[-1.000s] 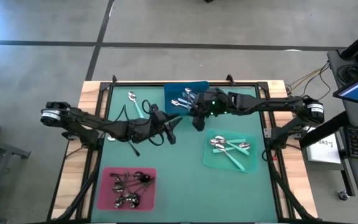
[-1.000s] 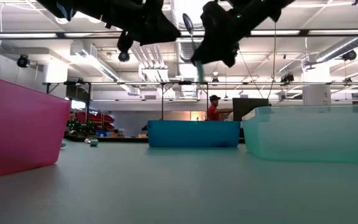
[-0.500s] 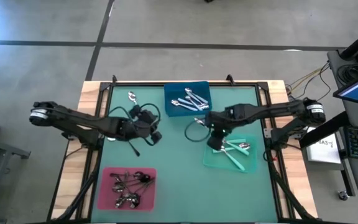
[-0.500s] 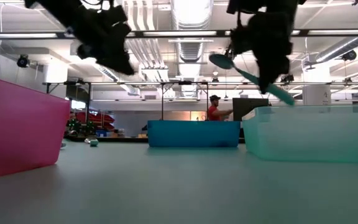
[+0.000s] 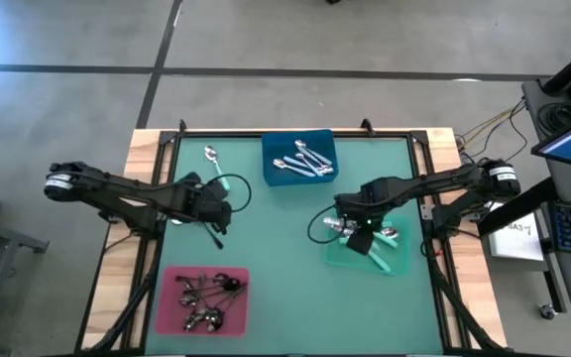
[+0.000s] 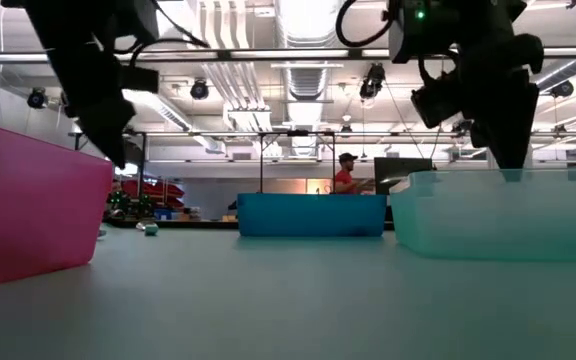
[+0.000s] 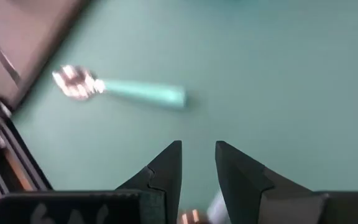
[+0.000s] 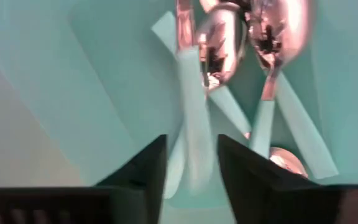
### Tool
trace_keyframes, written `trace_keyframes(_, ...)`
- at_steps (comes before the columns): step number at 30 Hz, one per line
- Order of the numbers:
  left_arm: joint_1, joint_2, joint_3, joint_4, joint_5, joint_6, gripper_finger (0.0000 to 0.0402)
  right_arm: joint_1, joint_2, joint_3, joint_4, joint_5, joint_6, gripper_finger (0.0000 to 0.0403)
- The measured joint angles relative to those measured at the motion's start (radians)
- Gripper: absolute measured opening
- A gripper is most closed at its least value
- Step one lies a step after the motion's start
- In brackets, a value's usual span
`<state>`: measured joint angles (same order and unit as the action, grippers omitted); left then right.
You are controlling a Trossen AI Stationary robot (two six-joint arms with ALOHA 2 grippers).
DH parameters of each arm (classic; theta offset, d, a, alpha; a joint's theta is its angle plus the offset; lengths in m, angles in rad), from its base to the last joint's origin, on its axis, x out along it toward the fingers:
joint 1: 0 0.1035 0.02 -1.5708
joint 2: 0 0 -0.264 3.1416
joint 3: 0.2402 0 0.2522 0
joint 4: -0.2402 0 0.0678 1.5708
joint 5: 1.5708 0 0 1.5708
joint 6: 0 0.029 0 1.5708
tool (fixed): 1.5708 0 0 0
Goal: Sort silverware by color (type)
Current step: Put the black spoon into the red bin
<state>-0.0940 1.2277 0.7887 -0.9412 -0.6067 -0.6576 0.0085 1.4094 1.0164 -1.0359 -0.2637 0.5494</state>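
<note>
From above, silver spoons (image 5: 303, 159) are lying in the blue tray (image 5: 274, 178), dark-handled spoons (image 5: 206, 294) in the pink tray (image 5: 167, 315), teal-handled spoons (image 5: 383, 238) in the green tray (image 5: 339, 256). One teal-handled spoon (image 5: 210, 163) is waiting far left on the tabletop (image 5: 285, 268).

Left wrist: the left end effector (image 7: 197, 163) is hovering near it, released and empty.

Right wrist: the right end effector (image 8: 191, 163) is hanging over the green tray, spread, apparently gripping nothing.

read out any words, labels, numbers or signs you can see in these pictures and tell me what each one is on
No text can be read for certain.
White paper sheet right of the table: dark print, too small and blurred.
Left gripper housing: pale raised marks, blurred, unreadable.
Trays and spoons: no lettering visible.
</note>
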Motion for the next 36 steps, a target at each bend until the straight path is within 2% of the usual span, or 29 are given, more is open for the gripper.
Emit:
trace_keyframes(4, 0.000, 0.010, -0.007, -0.074, 0.078, -0.039, 0.0082, 0.000, 0.000, -0.007, 0.001, 0.002, 0.000, 0.0189)
trace_keyframes(9, 0.032, 0.025, -0.043, -0.098, 0.121, -0.120, 0.0082, 0.000, 0.000, -0.003, 0.002, 0.004, -0.016, 0.0223)
trace_keyframes(16, 0.049, 0.073, -0.132, -0.041, 0.304, -0.328, 0.0082, 0.000, 0.000, -0.002, 0.002, 0.005, -0.028, 0.0221)
trace_keyframes(20, 0.049, 0.093, -0.178, 0.008, 0.360, -0.412, 0.0082, 0.000, 0.000, -0.002, 0.001, 0.006, -0.062, 0.0219)
trace_keyframes(32, 0.029, 0.095, -0.187, 0.082, 0.407, -0.597, 0.0082, 0.000, 0.000, -0.002, 0.001, 0.023, -0.205, 0.0219)
trace_keyframes(36, 0.027, 0.096, -0.171, 0.055, 0.425, -0.634, 0.0082, 0.000, 0.000, -0.002, 0.001, 0.041, -0.254, 0.0219)
